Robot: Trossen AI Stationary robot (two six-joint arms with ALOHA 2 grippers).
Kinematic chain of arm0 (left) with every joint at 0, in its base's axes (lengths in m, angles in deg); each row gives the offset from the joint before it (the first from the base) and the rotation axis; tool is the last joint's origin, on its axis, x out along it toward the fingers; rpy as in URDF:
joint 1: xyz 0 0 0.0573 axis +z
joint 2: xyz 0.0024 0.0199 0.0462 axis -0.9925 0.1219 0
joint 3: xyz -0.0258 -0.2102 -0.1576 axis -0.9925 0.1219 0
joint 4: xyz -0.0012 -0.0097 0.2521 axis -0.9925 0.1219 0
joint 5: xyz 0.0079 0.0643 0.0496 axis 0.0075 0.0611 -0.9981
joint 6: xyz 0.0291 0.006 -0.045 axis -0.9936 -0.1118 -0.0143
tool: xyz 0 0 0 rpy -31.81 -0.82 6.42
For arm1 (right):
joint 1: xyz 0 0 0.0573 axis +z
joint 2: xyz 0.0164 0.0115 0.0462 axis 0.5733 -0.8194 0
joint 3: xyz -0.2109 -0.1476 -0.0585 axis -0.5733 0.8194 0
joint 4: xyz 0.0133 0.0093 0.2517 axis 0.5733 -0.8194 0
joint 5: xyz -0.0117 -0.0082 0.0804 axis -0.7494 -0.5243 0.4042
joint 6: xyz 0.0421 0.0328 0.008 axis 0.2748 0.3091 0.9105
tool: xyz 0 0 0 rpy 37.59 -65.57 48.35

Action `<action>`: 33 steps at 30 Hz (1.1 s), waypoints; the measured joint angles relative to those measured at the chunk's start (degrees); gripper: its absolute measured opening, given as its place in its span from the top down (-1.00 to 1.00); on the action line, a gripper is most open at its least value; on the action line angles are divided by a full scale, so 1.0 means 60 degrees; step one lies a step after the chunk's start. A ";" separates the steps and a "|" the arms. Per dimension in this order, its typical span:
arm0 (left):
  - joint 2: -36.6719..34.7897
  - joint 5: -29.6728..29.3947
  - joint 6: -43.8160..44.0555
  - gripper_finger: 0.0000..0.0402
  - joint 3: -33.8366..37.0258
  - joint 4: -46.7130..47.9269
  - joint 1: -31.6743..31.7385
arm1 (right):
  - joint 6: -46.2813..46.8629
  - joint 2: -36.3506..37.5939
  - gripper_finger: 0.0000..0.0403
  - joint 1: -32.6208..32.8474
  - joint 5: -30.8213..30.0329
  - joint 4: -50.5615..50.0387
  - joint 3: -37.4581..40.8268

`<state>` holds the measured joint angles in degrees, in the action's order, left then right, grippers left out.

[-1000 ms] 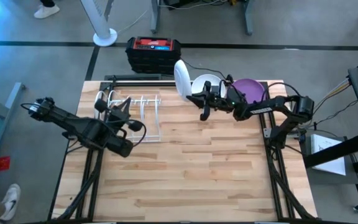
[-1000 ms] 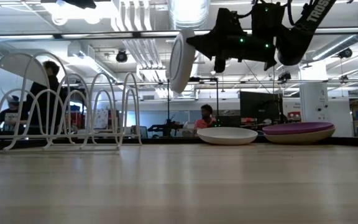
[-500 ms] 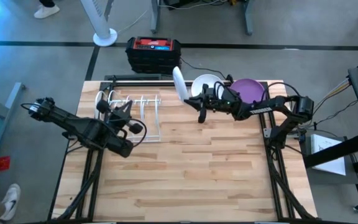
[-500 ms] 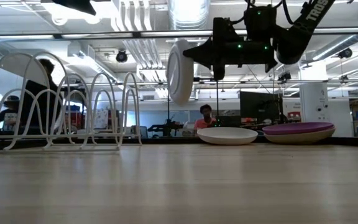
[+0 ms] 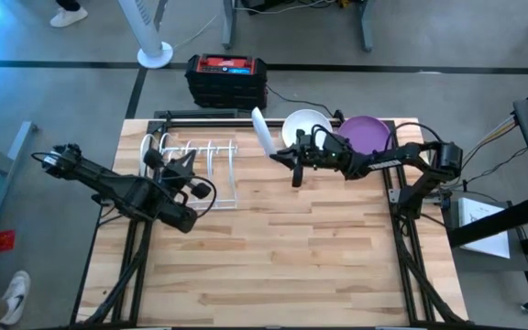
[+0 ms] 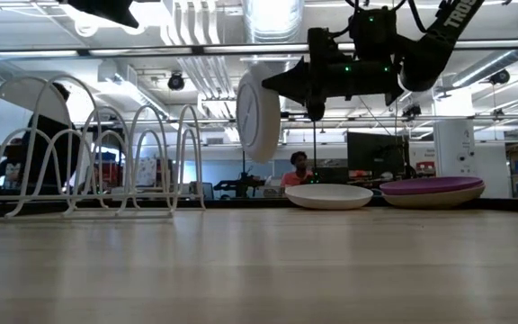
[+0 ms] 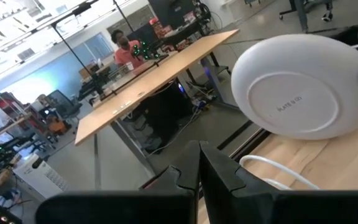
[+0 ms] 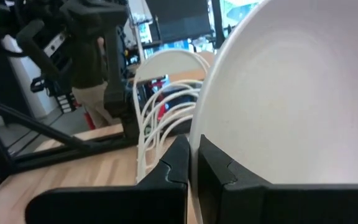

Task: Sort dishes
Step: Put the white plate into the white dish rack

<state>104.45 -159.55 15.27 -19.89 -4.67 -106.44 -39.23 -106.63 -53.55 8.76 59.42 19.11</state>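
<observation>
Dark arms, black cables, apparently green indicator lights.

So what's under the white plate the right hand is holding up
Only bare wooden tabletop lies beneath the round white plate, which the right hand holds upright, well above it. Nothing is hidden under it.

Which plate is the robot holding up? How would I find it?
Look at the back of the wooden table, between the white rack and two dishes lying flat. The right tool holds a white plate in the air. It's the only dish standing on edge, off the table.
</observation>
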 joint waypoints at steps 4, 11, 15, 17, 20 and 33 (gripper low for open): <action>0.0000 0.0015 0.0119 1.00 0.0000 0.0000 0.0000 | -0.0029 0.0000 1.00 -0.0007 -0.0001 -0.0154 0.0004; 0.0000 0.1203 0.0244 1.00 0.0136 -0.0211 -0.0007 | -0.0295 0.0000 1.00 -0.0006 -0.0004 -0.0182 0.0004; 0.0031 0.1920 0.0510 1.00 0.0297 -0.0257 -0.0025 | -0.0444 0.0000 1.00 -0.0007 -0.0032 -0.0284 0.0004; 0.0095 0.2171 0.0596 1.00 0.0383 -0.0283 -0.0074 | -0.0454 0.0000 1.00 -0.0007 -0.0038 -0.0294 0.0004; 0.0307 0.2407 0.0673 1.00 0.0493 -0.0296 -0.0184 | -0.0458 0.0000 1.00 -0.0007 -0.0038 -0.0302 0.0004; 0.1299 0.2393 0.0708 1.00 0.0546 -0.0310 -0.0273 | -0.0893 0.0000 1.00 -0.0033 -0.0034 -0.0302 0.0004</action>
<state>112.24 -145.19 19.52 -16.61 -6.53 -108.08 -44.58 -106.63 -53.74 8.55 57.60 19.13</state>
